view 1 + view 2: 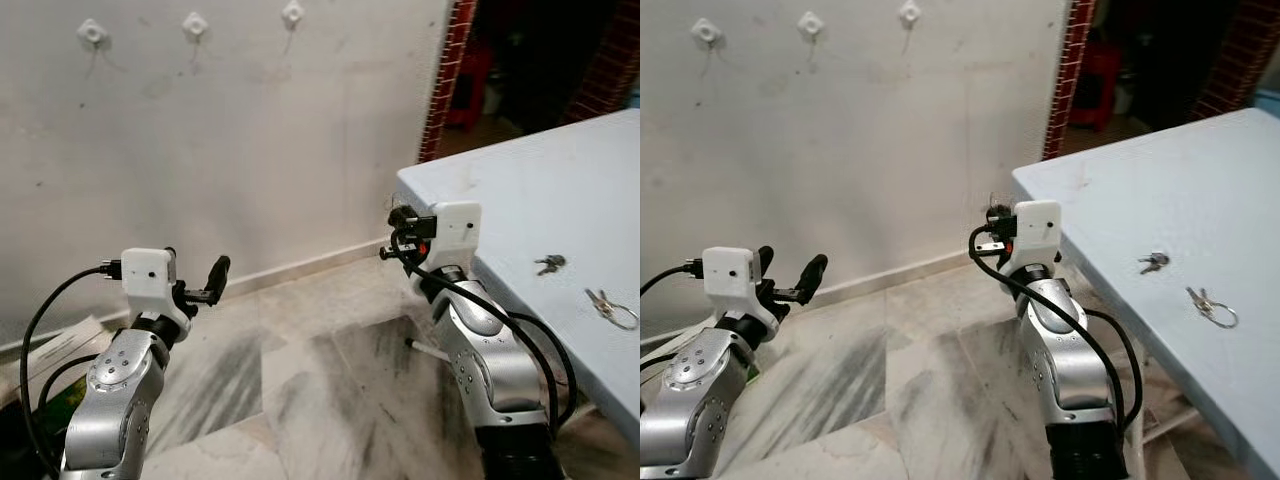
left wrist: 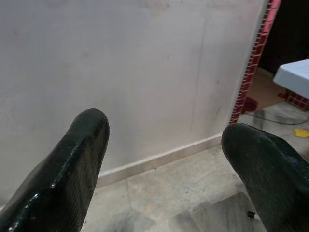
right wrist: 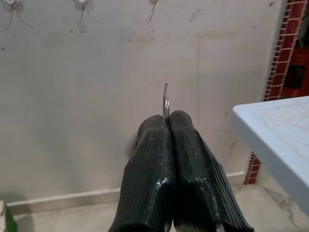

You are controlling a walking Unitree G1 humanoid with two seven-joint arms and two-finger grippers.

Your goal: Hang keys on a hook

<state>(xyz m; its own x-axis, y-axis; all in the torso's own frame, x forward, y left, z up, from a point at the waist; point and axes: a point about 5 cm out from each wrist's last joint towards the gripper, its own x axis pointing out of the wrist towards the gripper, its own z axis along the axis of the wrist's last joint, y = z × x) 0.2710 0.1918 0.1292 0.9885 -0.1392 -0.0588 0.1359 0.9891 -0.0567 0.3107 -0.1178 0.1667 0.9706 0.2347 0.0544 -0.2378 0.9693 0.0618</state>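
Observation:
Three white hooks are fixed high on the pale wall, and the right wrist view catches them along the wall's upper edge. My right gripper is shut, with a thin metal key ring sticking out between its fingertips. It is held out past the table's corner toward the wall, well below the hooks. My left gripper is open with nothing in it, raised at the lower left and facing the wall. A dark key and a ring with keys lie on the light blue table.
The table fills the right side, its corner close to my right arm. A red brick door edge borders a dark room behind it. Marble floor lies between me and the wall. Papers sit at the lower left.

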